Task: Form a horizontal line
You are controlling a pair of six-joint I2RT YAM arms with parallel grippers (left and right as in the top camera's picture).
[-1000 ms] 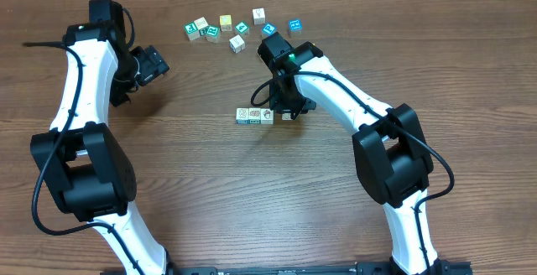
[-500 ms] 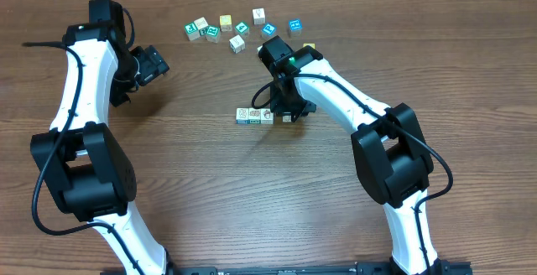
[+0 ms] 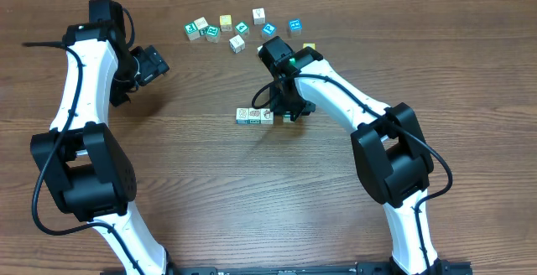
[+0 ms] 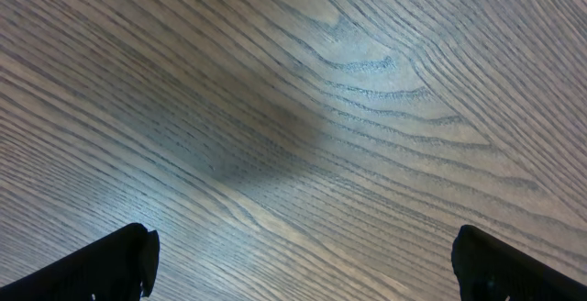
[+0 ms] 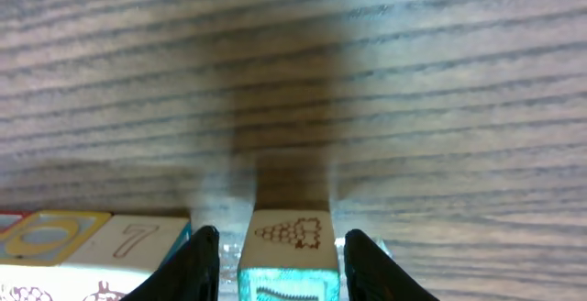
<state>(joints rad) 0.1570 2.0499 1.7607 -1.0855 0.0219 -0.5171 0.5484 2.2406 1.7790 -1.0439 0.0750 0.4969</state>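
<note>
Your right claw [image 5: 280, 246] narrowly parted, fingers [image 5: 200, 262] flanking grape-picture cube [image 5: 286, 232] with teal side. You cannot tell whether pads press it. Cube sits at right end of horizontal line [image 3: 254, 116], just beside "7" cube [image 5: 138, 241], one finger between them. Your left claw [image 4: 303, 264] spread wide over wood-grain table [image 4: 367, 108], holding nothing. Loose cubes [image 3: 239, 30] scattered near far table edge.

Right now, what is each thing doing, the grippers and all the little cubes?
left gripper, open, holding nothing.
right gripper, fingers either side of the end cube; grip unclear.
end cube, beside the row, not joined yet.
row of cubes, touching in a straight line.
loose cubes, scattered apart.
</note>
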